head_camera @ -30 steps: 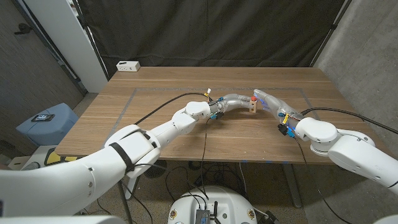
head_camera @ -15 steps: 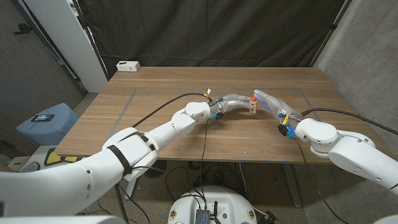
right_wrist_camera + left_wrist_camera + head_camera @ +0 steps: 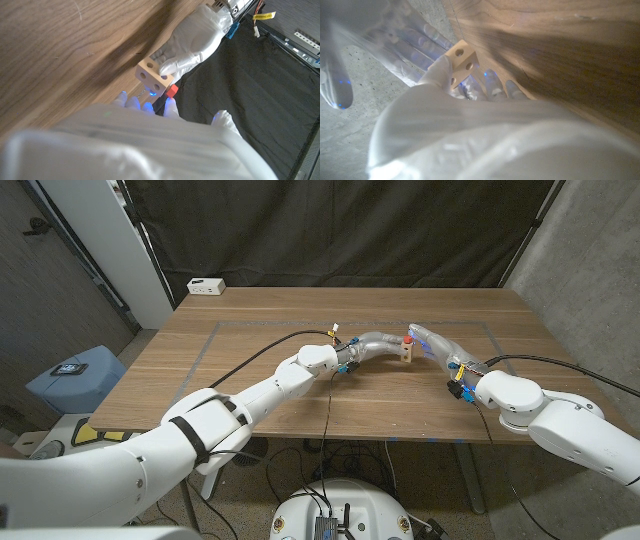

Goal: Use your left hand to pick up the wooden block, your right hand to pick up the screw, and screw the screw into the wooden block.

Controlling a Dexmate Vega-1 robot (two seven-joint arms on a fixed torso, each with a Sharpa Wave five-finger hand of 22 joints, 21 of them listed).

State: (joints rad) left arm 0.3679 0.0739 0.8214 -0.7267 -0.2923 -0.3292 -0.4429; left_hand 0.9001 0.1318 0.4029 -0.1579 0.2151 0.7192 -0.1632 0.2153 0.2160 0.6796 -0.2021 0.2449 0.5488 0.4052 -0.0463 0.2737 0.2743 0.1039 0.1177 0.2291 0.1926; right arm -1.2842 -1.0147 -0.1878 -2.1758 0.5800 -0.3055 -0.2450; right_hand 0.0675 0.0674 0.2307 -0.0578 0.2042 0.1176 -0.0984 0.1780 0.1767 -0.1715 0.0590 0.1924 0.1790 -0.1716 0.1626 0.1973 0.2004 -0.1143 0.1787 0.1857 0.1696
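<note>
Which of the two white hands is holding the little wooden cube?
The left hand grips the wooden block; the right hand is open near the red-headed screw, holding nothing.

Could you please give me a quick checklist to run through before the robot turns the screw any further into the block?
1. Left robot hand holds the wooden block: ok.
2. Block's holes are unobstructed and face the right robot hand: ok, seen in the right wrist view.
3. Right robot hand holds the red-headed screw: no, the fingertips are only near its head.
4. Screw tip is seated in a hole: cannot tell, the shaft is thin and partly hidden.
5. Block is lifted off the table: ok.
</note>
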